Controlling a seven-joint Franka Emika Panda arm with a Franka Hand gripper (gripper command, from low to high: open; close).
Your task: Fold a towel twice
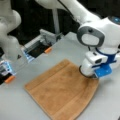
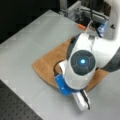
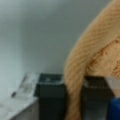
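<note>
Grey table [image 1: 22, 102] — 2 orange tabs [image 1: 48, 50]

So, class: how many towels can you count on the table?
1. The towel lies partly on the grey table, its edge pinched in the claw at a front view's right. None seems hidden.

towel [image 3: 85, 50]: tan terry cloth, ribbed, rough and matt | tool [image 3: 73, 96]: matt black pads pinching a towel fold | arm [image 1: 100, 32]: glossy white plastic shell | worktop [image 1: 30, 107]: smooth matt grey | clip [image 1: 103, 71]: blue plastic at the wrist
</note>
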